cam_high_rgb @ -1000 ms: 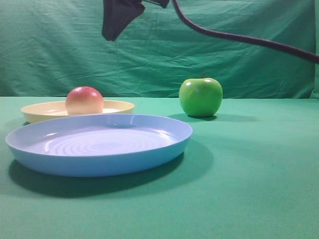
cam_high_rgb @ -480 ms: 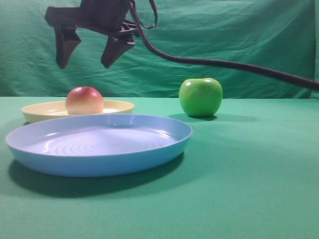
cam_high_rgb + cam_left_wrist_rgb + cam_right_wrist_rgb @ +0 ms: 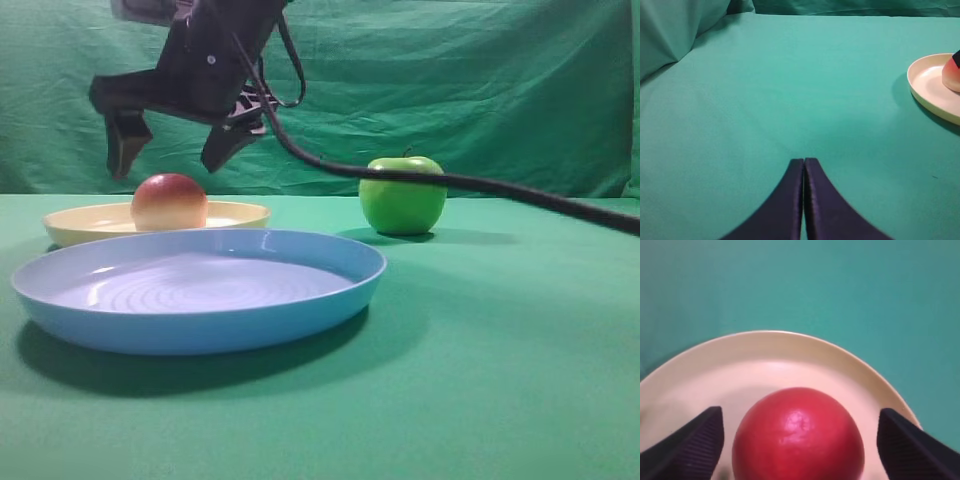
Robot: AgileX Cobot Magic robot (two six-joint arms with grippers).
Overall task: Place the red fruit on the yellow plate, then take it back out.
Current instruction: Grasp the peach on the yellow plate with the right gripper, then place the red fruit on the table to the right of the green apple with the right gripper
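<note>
Step 1 looks done: the red fruit point(image 3: 169, 202) sits on the yellow plate point(image 3: 235, 216). Removal remains; the right gripper point(image 3: 172, 155) hangs spread above it, grasping nothing.

I see the red fruit point(image 3: 169, 201), round and smooth, red on top fading to pale yellow-orange, sitting upright in the yellow plate point(image 3: 240, 214), a shallow cream-yellow dish at middle left of the frame.

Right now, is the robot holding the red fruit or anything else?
Nothing is held. The right gripper hangs open above the red fruit on the yellow plate; the left gripper is shut on nothing.
</note>
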